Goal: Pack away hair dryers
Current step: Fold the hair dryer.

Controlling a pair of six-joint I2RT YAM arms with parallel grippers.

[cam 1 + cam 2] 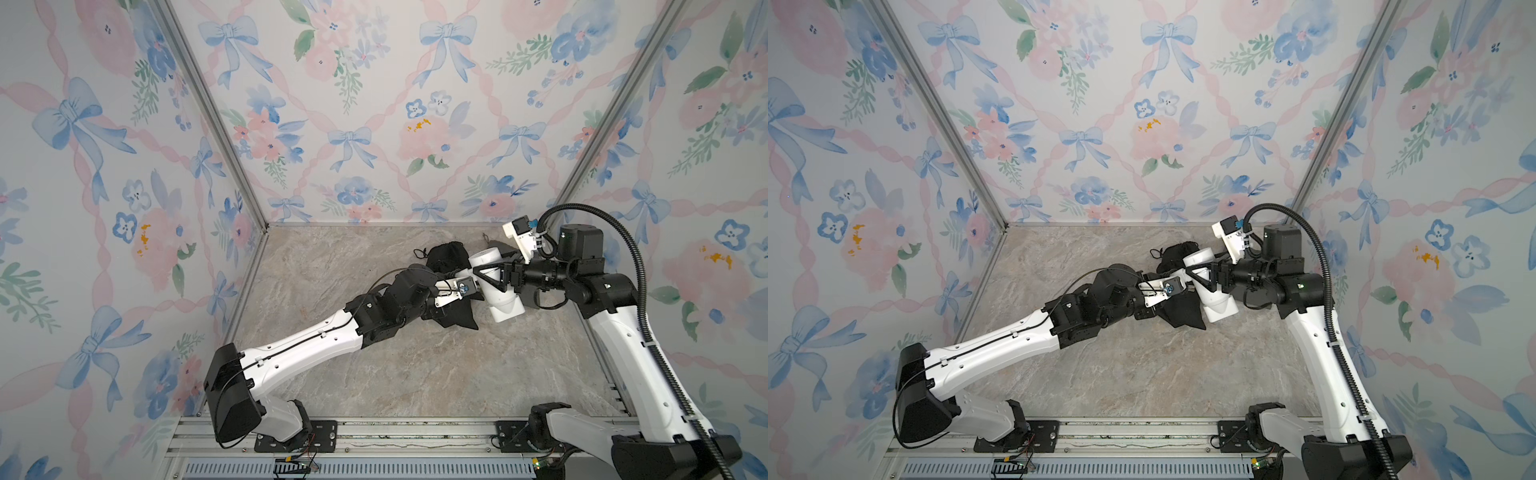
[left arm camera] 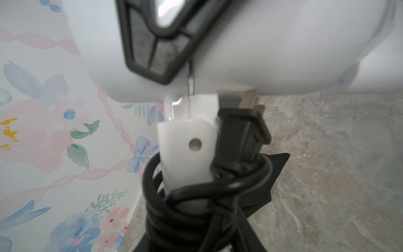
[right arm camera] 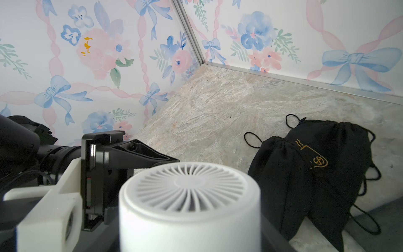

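One white hair dryer (image 1: pixel 505 305) is in view, along with two black cloth pouches, a grey one and two arms. The arms are white shells with black joints, and both reach over a marbled, stone-patterned table (image 1: pixel 395 374).

Nearest of the pouches is a flat one (image 1: pixel 455 322), which lies limp and creased on the table beneath the left wrist, with the dryer's front end just beside it.

The dryer sits mid-table toward the right side. It is smooth, glossy plastic with a stout cylindrical barrel. The barrel's round rear grille (image 3: pixel 189 187) is moulded with fine radial fins around a plain hub. The dryer's flat-sided handle (image 2: pixel 185 148) carries one small metal screw. A thick, shiny black cord (image 2: pixel 196 209) is coiled around it in several loops and ends in a boxy plug (image 2: pixel 242 128) with two flat prongs.

The left gripper (image 1: pixel 473 286) appears closed on that cord-wrapped handle, though its fingers hardly show.

The right gripper (image 1: pixel 478 272) comes in from the right, its jaws spread wide around the barrel. One black, truss-framed finger (image 2: pixel 152 43) lies flat against the white shell. I cannot tell whether both sides press.

Beyond the dryer are two bulging, matte drawstring pouches (image 3: pixel 283 181) (image 3: pixel 340 148). They overlap, with their necks gathered and thin cords (image 3: pixel 250 137) looping loose. One bears a gold printed emblem.

Farthest back is the floral, ribbon-patterned wall (image 1: pixel 374 104).
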